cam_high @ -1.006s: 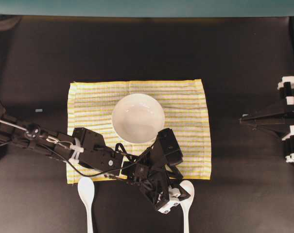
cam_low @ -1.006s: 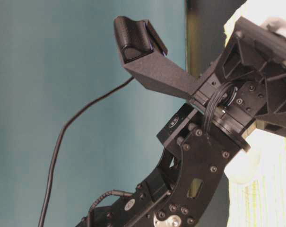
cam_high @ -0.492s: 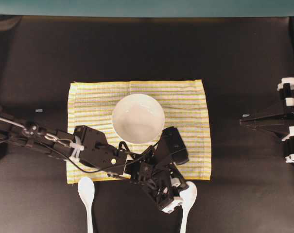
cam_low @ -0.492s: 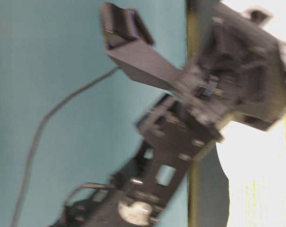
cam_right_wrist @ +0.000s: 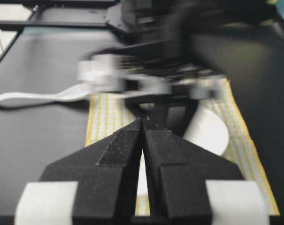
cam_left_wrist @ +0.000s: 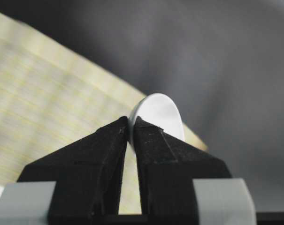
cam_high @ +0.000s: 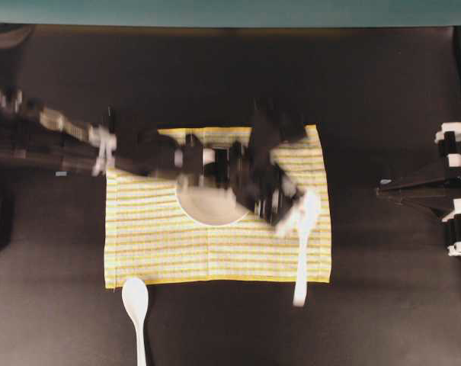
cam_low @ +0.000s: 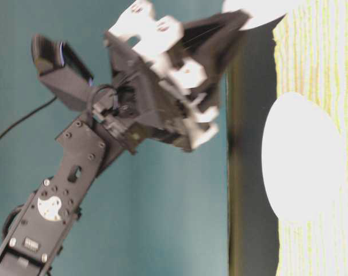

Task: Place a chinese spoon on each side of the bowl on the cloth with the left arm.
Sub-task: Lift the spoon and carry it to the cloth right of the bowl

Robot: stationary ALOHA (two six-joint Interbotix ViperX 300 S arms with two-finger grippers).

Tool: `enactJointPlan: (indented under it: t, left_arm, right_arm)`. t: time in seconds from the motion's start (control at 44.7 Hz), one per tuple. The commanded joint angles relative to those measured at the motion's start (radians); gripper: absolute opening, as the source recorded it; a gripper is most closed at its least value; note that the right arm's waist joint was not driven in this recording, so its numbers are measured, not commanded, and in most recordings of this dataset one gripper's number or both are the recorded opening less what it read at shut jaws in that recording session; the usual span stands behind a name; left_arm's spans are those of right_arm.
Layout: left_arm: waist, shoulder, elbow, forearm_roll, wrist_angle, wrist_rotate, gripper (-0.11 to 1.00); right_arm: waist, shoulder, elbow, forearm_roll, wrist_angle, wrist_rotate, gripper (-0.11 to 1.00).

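1. Carrying one chinese spoon (cam_high: 302, 229), the left claw (cam_high: 289, 217) is pinched shut on the spoon's bowl end; in the left wrist view the white scoop (cam_left_wrist: 157, 117) stands clamped between the black fingertips (cam_left_wrist: 114, 136).
2. Seen from overhead, the held spoon hangs over the right part of the cloth (cam_high: 161, 252), just right of the bowl (cam_high: 209, 207), its handle trailing toward the near edge and past it. The arm is blurred there, so whether the spoon touches the cloth I cannot tell.
3. Judging by this, the step in hand is the transfer of the first spoon to the bowl's right side.
4. The next move calls for lowering the spoon flat onto the cloth beside the bowl, clear of the rim, then loosening the claw.
5. A second spoon (cam_high: 136, 305) lies on the dark tabletop (cam_high: 62, 305) just beyond the cloth's near left corner, well apart from the left claw; it waits for the bowl's left side.
6. The right claw (cam_right_wrist: 143, 123) rests closed, fingertips together, at the far right of the scene, well apart from the cloth.
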State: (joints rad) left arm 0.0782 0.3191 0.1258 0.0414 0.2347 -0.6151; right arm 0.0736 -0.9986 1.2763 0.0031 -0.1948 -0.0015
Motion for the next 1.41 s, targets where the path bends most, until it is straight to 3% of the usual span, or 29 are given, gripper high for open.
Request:
enactJointPlan:
  t: [0.0,0.224,0.76,1.387]
  left_arm:
    - [0.066,-0.023,-0.032,0.003,0.018,0.003,0.07]
    - [0.118,-0.011,-0.040,0.003,0.069,0.009,0.07]
    - [0.089,0.080,-0.046,0.003,0.071,0.038,0.07]
    - [0.087,0.149,-0.048,0.003,-0.031,0.066,0.07]
  right_arm:
    - [0.000,0.002,-0.006,0.002,-0.011,0.005,0.01]
    - [-0.002,-0.006,-0.003,0.002,-0.008,0.005,0.01]
    - [-0.002,-0.006,0.000,0.000,-0.008,0.003,0.01]
    - [-0.002,-0.006,0.008,0.002,-0.005,0.006,0.01]
